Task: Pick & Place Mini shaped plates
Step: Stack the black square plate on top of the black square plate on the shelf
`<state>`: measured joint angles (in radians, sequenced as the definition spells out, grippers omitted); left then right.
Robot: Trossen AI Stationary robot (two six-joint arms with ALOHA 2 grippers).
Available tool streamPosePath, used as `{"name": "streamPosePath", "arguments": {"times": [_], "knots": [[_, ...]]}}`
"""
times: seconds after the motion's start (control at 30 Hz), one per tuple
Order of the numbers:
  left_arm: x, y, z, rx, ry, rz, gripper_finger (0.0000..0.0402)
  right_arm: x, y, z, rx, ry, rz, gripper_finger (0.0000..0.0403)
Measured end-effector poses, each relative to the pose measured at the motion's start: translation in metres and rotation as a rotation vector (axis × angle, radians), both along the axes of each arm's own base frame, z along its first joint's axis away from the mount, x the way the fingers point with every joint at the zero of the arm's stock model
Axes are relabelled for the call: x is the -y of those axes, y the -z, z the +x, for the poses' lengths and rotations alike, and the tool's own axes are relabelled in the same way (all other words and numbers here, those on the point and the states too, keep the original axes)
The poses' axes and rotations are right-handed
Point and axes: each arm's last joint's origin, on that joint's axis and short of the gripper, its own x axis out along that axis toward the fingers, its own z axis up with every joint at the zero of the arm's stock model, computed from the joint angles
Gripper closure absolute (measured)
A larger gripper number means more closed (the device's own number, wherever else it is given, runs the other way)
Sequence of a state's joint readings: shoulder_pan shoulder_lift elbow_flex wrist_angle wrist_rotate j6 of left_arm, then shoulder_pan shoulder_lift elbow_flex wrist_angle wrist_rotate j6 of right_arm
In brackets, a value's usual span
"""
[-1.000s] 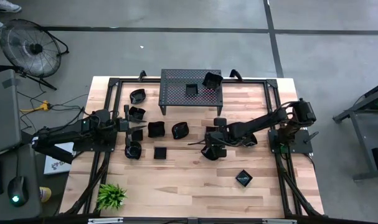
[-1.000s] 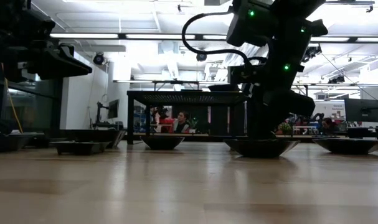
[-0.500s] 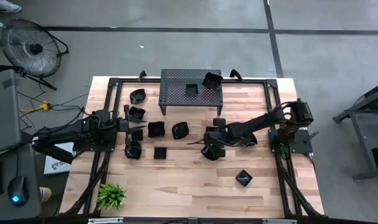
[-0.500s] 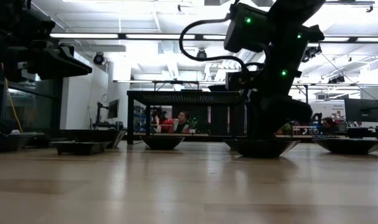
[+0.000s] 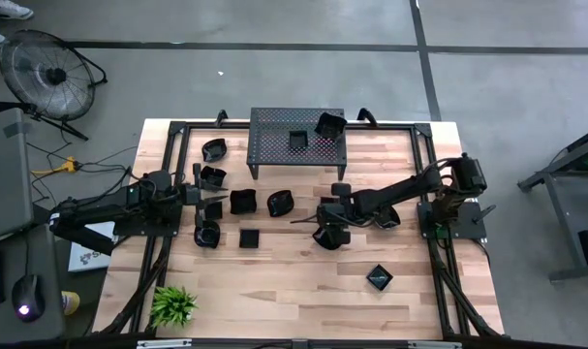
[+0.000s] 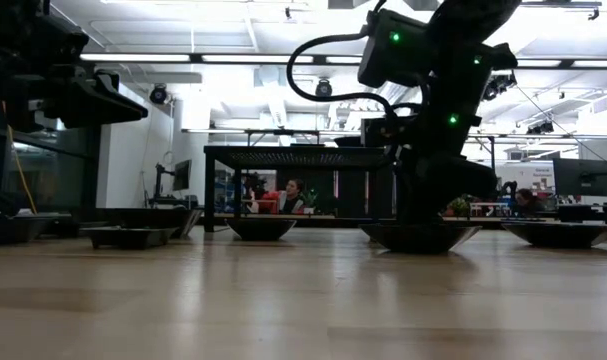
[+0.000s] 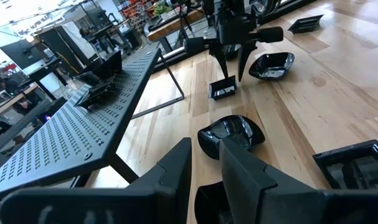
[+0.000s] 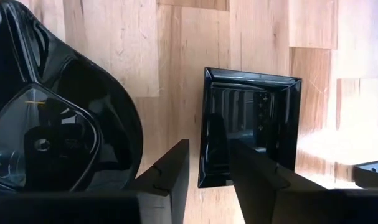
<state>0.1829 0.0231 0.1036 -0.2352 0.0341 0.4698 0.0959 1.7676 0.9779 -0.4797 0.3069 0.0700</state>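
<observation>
**Bench (image 5: 294, 291) from above, with wrist detail.** All places are given relative to the perforated black stand (image 5: 296, 131), which sits at the far edge.

- **On the stand:** two glossy black plates rest on its top. One is a small square plate (image 5: 297, 140) near the middle, and the other is a larger plate (image 5: 329, 124) at the right-arm end.
- **Right tool** (image 5: 329, 233): it is in front of the stand, below its right-arm end, and lowered to the wood. In the wrist view this tool (image 8: 208, 148) stands narrow but not clamped. It straddles one wall of a square plate (image 8: 257, 124), and a strip of wood shows between one finger (image 8: 170, 171) and the rim. A lobed plate (image 8: 58, 112) lies just beside it.
- **Left tool** (image 5: 208, 200): it is in front of the stand, beyond its left-arm end, among several plates. It holds nothing.
- **Other plates:** two plates (image 5: 243, 202) (image 5: 281, 203) lie side by side in front of the stand. A lone square plate (image 5: 378, 278) lies well forward of the stand. A green plant (image 5: 174, 305) stands farthest from the stand, at the near left-arm corner.
</observation>
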Motion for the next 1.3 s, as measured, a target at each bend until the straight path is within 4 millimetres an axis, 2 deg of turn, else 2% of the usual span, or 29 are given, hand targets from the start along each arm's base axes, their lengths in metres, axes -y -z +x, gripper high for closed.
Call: {"name": "streamPosePath", "arguments": {"times": [0.87, 1.3], "knots": [[0.0000, 0.0000, 0.0000, 0.000, 0.000, 0.000, 0.0321, -0.0007, -0.0002, 0.0002, 0.001, -0.008, 0.024, 0.0397], [0.0000, 0.0000, 0.0000, 0.000, 0.000, 0.000, 0.0321, -0.0005, -0.0046, 0.0003, 0.021, -0.005, 0.019, 0.0399]]}}
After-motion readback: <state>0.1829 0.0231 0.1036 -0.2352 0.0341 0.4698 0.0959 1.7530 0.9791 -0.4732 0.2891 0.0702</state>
